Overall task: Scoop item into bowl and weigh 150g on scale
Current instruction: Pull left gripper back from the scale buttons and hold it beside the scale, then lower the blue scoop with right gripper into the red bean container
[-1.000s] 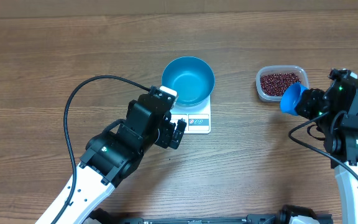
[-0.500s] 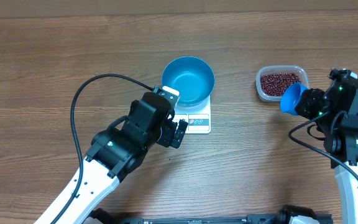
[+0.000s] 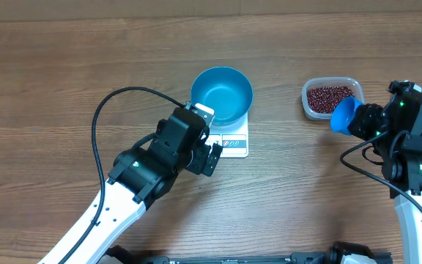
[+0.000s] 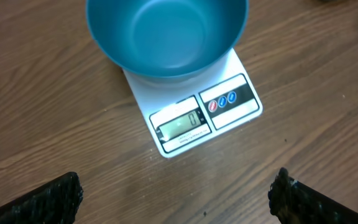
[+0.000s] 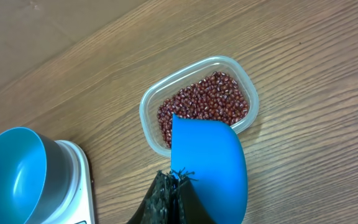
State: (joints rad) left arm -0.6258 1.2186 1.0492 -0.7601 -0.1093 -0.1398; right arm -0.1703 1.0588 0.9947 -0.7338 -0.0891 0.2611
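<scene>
The left tool (image 4: 176,190) points downward, jaws spread wide; the right tool (image 5: 170,194) is pinched tight on a blue scoop (image 5: 209,155).

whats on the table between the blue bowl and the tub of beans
Nothing: between the bowl on the scale and the clear container of beans there is only bare wood table, shown in the overhead and right wrist views.

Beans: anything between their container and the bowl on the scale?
Nothing visible. Only bare table lies between the beans in the clear container and the bowl on the scale. The left gripper, open, sits at the scale's display side, off that line. The right gripper holds the scoop at the container's edge.
</scene>
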